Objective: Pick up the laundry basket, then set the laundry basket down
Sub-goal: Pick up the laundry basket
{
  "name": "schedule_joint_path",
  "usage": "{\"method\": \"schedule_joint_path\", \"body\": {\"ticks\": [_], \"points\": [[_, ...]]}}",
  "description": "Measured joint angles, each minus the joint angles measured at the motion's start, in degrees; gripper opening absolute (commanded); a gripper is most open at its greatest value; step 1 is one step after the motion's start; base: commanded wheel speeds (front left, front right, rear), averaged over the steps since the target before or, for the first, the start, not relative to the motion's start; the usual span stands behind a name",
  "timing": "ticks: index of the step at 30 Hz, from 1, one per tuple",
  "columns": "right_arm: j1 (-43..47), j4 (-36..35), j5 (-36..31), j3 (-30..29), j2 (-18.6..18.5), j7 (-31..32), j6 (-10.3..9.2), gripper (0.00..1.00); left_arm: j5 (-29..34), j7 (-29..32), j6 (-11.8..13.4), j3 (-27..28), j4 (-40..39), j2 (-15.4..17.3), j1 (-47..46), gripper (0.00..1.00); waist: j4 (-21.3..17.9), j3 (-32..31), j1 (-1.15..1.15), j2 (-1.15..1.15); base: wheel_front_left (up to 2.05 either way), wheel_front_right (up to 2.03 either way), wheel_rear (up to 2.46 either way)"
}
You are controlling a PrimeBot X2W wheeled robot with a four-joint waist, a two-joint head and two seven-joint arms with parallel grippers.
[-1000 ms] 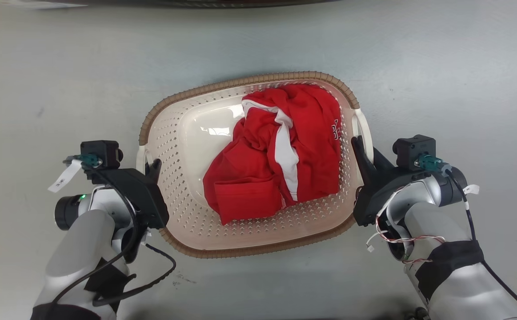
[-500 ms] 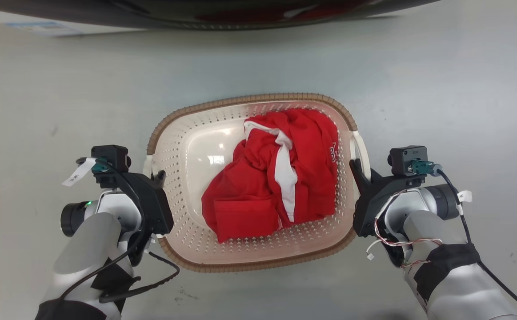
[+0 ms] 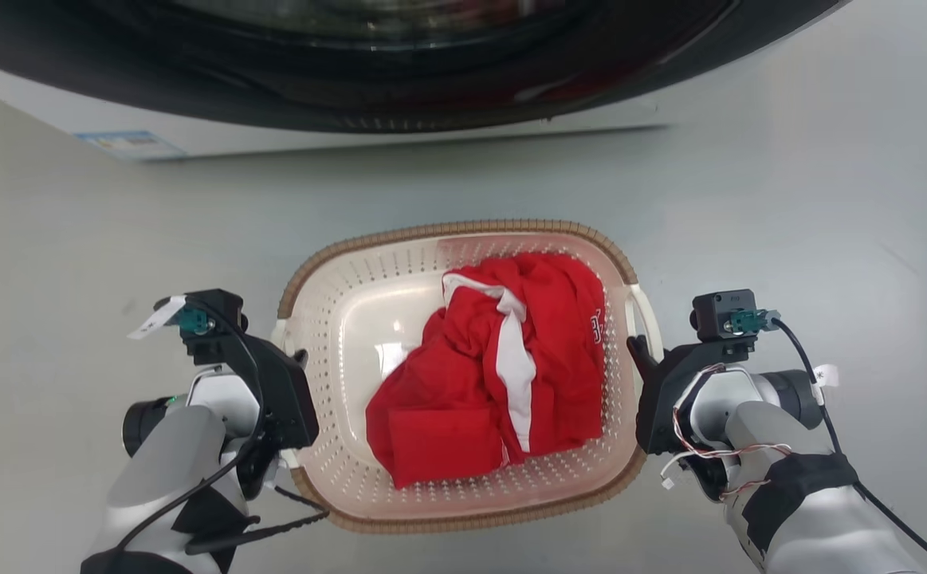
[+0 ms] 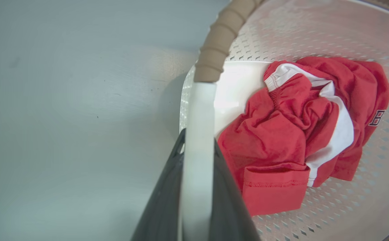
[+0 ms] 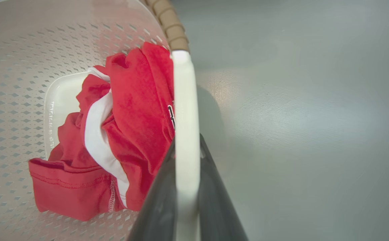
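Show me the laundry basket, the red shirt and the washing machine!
laundry basket [image 3: 463, 229]: head view, on the far brown rim.
red shirt [image 3: 431, 399]: head view, on the crumpled red cloth.
washing machine [image 3: 463, 80]: head view, on the dark round door.

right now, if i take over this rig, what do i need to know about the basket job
Left gripper: shut on the laundry basket at its left handle.
Right gripper: shut on its right handle.
The basket is between the arms, in front of a washing machine, with a red and white garment inside.
Done: both handles gripped. I cannot tell whether it is off the floor yet.
Left: complete the lift, set it down, release.
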Motion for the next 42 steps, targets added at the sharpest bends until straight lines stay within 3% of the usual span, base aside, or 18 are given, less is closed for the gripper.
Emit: {"method": "schedule_joint_path", "body": {"ticks": [18, 42], "points": [[2.4, 6.6, 5.6, 2.0, 0.5, 7.4, 1.97, 0.00, -4.5, 7.2, 0.0, -2.2, 3.9, -1.0, 4.2, 0.00, -0.3, -15.8, -0.01, 0.00, 0.00, 0.00, 0.00], [7.5, 9.8, 12.1, 4.4, 1.0, 18.7, 2.56, 0.00, -9.7, 15.5, 0.0, -4.3, 6.1, -1.0, 10.9, 0.00, -0.9, -33.3, -0.02, 0.00, 0.00, 0.00, 0.00]]}}
